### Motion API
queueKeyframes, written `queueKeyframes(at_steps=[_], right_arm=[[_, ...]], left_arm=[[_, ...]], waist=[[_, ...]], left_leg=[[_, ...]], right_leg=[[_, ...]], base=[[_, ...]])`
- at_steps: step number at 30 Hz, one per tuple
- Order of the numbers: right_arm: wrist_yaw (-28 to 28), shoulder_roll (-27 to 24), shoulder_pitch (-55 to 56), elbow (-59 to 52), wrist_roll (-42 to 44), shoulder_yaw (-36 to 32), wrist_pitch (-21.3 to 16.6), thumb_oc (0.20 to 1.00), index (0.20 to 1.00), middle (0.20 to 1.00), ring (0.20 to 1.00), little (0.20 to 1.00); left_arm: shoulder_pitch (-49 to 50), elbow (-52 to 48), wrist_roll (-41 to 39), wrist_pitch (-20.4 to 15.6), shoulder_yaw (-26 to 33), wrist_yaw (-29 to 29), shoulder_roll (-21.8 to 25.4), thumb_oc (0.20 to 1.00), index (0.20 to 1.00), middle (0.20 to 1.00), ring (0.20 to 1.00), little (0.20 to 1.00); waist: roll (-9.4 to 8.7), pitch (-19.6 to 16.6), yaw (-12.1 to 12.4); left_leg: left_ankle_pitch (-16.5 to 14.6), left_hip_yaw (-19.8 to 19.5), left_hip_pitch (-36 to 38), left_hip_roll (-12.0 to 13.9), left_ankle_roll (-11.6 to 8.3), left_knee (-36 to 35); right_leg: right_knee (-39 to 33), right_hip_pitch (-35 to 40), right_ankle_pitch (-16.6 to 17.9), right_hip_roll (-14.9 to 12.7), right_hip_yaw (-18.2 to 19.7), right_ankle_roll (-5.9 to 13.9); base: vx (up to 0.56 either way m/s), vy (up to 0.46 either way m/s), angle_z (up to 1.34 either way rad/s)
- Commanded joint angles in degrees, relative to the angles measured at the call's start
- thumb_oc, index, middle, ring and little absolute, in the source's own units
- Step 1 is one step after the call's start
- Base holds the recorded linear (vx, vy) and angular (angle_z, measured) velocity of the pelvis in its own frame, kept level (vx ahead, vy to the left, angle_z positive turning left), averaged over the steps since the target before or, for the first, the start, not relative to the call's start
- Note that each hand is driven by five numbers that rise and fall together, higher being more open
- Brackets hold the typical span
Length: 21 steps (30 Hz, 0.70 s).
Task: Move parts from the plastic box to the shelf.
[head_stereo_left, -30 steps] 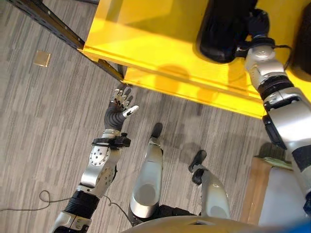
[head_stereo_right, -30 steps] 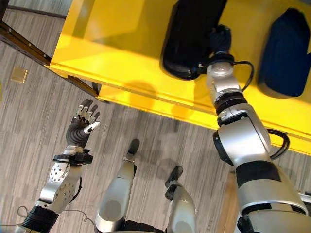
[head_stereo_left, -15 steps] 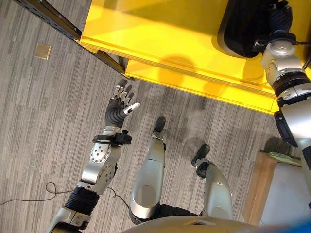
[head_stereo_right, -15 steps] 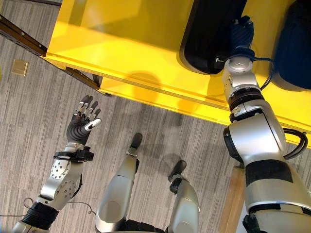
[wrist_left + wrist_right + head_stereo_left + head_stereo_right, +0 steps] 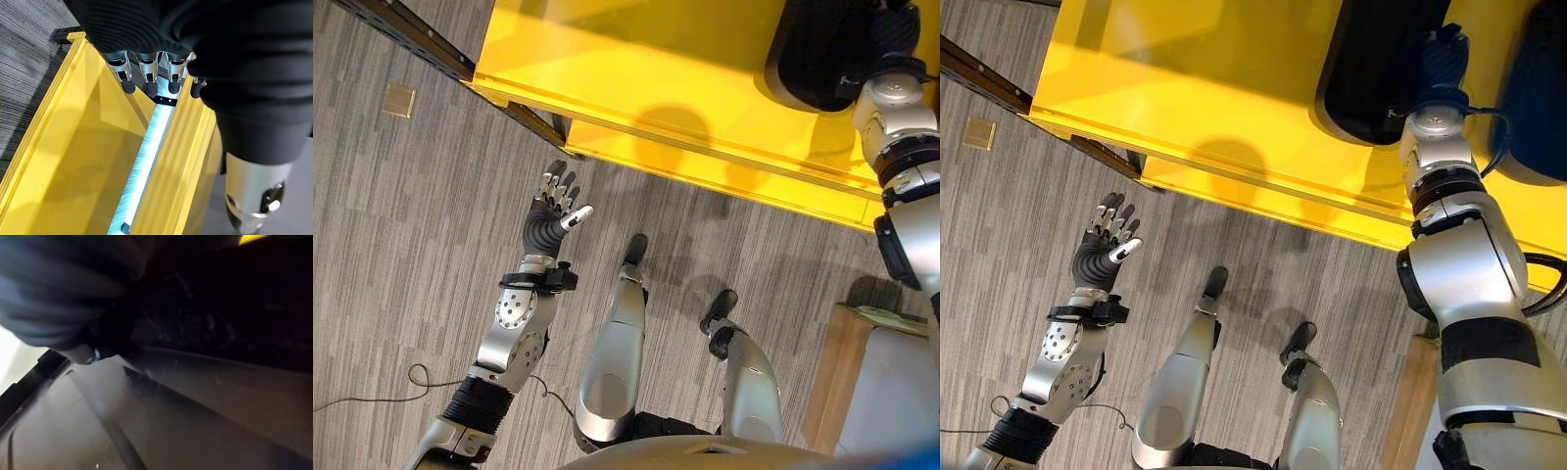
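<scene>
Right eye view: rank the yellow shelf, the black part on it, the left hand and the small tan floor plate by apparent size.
1. yellow shelf
2. black part, cut off by the picture's top edge
3. left hand
4. tan floor plate

The hand is nearer the camera than the plate, so their true order is unsure.

A small tan square plate (image 5: pixel 398 100) lies on the grey striped floor (image 5: pixel 391 245), beside a dark rail (image 5: pixel 411 34).

Black part (image 5: pixel 1371 59) and dark blue part (image 5: pixel 1538 88) crowd the yellow shelf's (image 5: pixel 1185 88) right; its left lies bare.
</scene>
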Motion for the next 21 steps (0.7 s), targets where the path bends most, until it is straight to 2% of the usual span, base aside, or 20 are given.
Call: queueKeyframes(at_steps=[1,17,19,21], right_arm=[[-1.05,-1.97,-3.83,0.19,1.66,1.86,-1.36,0.200,0.200,0.200,0.200,0.200],[-1.63,-0.82,-5.20,1.74,4.49,0.65,-1.69,0.200,0.200,0.200,0.200,0.200],[-1.57,-0.61,-5.09,2.04,6.04,-0.17,-1.77,1.000,1.000,1.000,1.000,1.000],[-1.75,-0.22,-4.96,2.38,7.83,-1.48,-1.94,1.000,1.000,1.000,1.000,1.000]], left_arm=[[-0.33,-4.06,-0.53,-4.08,-0.58,0.01,2.65,1.000,1.000,1.000,1.000,1.000],[-0.56,-4.36,-0.70,-4.17,-1.16,-0.24,3.75,1.000,1.000,1.000,1.000,1.000],[-0.70,-4.17,-0.73,-4.07,-1.21,-0.08,3.64,1.000,1.000,1.000,1.000,1.000],[-0.91,-4.04,-0.77,-3.97,-1.36,-0.03,3.68,1.000,1.000,1.000,1.000,1.000]], waist=[[-0.47,-1.45,0.26],[-0.19,-1.99,0.68],[-0.23,-2.00,0.72],[-0.12,-2.02,0.73]], left_leg=[[-5.52,0.80,-2.78,4.90,-1.75,4.53],[-5.50,0.48,-3.75,4.06,-1.72,4.40],[-5.53,0.49,-3.75,4.09,-1.71,4.39],[-5.62,0.46,-3.85,3.99,-1.70,4.52]], right_leg=[[-2.98,5.03,2.44,-3.37,-0.16,2.42],[-4.23,5.83,2.54,-3.20,-0.95,2.47],[-4.44,5.96,2.56,-3.15,-1.01,2.46],[-4.52,5.95,2.54,-3.05,-1.09,2.43]], base=[[0.00,0.000,0.00],[0.00,-0.001,0.02],[0.00,0.000,0.00],[0.00,0.000,0.00]])
